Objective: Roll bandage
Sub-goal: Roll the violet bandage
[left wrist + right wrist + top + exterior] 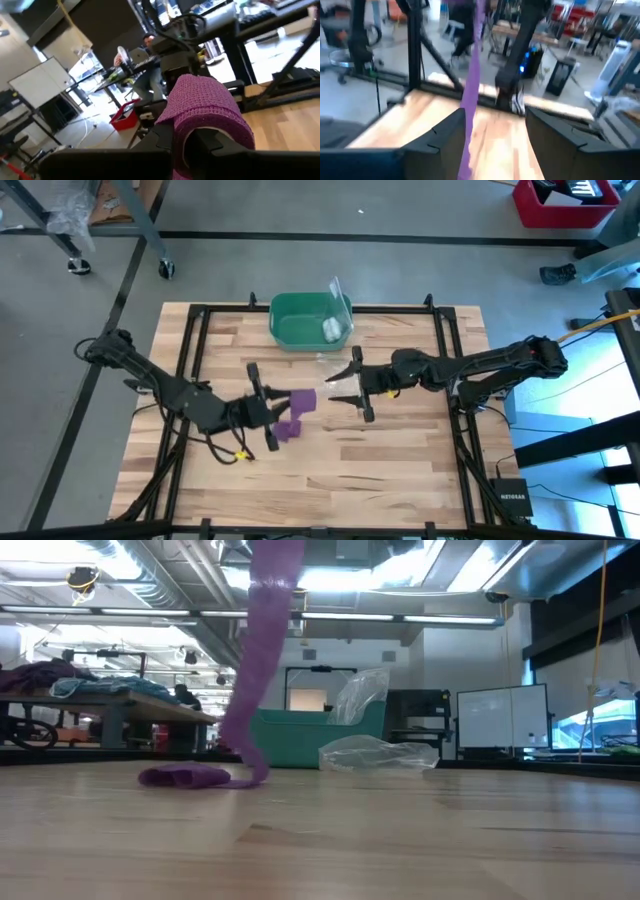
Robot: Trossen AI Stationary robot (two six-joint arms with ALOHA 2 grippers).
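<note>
While clamped in the left hand (272, 416), the bandage (296, 409) hangs mid-table.

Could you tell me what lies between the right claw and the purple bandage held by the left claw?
A clear plastic bag on the table shows in the high view between the open right claw and the bandage in the left claw.

On the table (400, 470) the bin (300, 330) sits at the far edge with a clear bag (338, 370) just before it, the bandage (296, 412) hanging from the left gripper (268, 412) to the tabletop near centre, and the right gripper (358, 384) to its right.
</note>
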